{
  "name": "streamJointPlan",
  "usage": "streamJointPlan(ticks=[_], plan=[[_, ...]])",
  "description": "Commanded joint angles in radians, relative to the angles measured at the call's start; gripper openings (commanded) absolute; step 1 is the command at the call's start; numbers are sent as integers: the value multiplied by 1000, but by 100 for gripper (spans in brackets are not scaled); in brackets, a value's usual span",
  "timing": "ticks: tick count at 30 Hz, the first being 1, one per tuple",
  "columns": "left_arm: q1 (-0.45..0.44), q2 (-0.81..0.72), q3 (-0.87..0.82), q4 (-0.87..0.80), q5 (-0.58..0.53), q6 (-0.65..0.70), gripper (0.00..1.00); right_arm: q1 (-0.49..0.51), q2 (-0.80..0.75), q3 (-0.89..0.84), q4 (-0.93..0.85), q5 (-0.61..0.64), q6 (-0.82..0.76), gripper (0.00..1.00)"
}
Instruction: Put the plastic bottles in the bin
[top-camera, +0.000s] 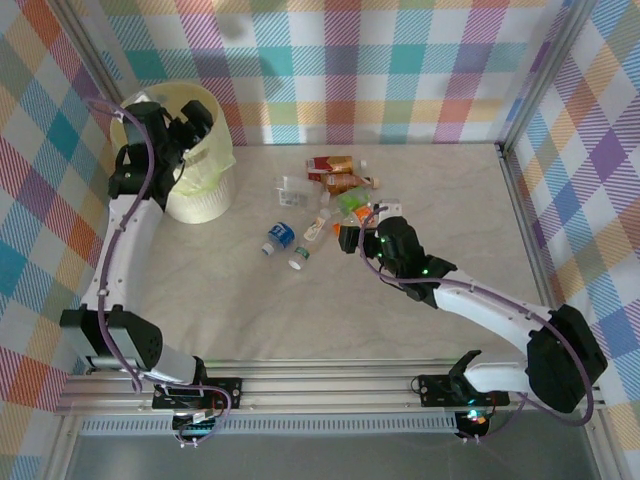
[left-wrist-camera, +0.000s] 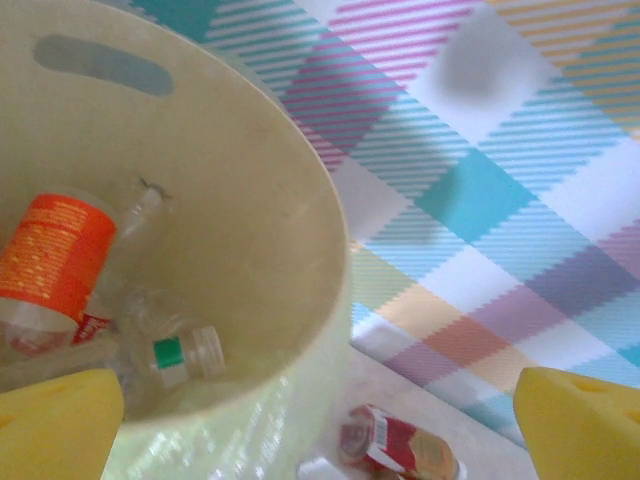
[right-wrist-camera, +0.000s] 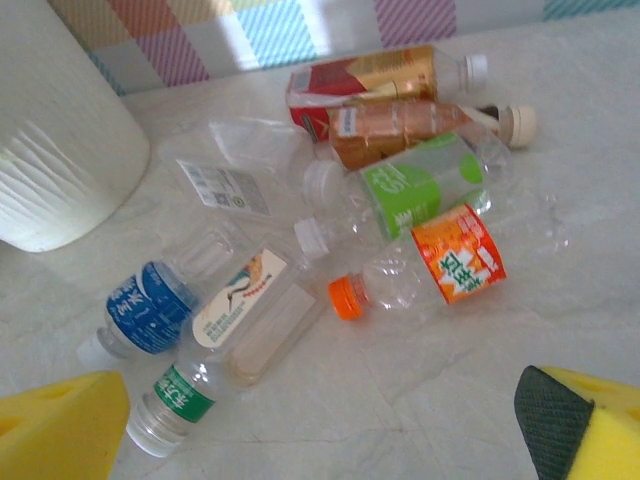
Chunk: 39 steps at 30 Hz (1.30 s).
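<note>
The pale-yellow bin (top-camera: 203, 196) stands at the back left. My left gripper (top-camera: 190, 126) hangs open over its mouth with nothing between the yellow pads (left-wrist-camera: 56, 424). Inside the bin (left-wrist-camera: 250, 200) lie an orange-labelled bottle (left-wrist-camera: 55, 255) and a green-banded clear one (left-wrist-camera: 170, 352). Several plastic bottles (top-camera: 335, 185) lie scattered mid-table. My right gripper (top-camera: 364, 236) is open well above the table (right-wrist-camera: 400, 400), close to an orange-capped bottle (right-wrist-camera: 440, 265). Beyond it are a green-labelled bottle (right-wrist-camera: 410, 195), a blue-labelled one (right-wrist-camera: 145, 310) and a flat white-labelled one (right-wrist-camera: 250, 310).
A red and gold bottle (left-wrist-camera: 400, 445) lies on the table well to the right of the bin. Checked cloth walls (top-camera: 400, 60) close in the back and sides. Bare marble table (top-camera: 300, 320) stretches between the bottles and the arm bases.
</note>
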Motion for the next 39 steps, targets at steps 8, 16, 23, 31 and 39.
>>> streamJointPlan(ticks=[8,16,23,31,39], plan=[[-240,-125,-186,68,2,73,100,-9,94,43,-69,0,230,100],[-293,-180,-355,60,-22,18,100,-3,246,88,-32,-176,431,100],[-293,-204,-481,-3,-41,-19,100,71,401,211,-34,-222,417,100],[-293,-217,-525,-38,-123,-29,100,188,557,334,-92,-42,520,99],[-293,-203,-533,-43,-145,-26,100,248,741,563,-334,127,606,97]])
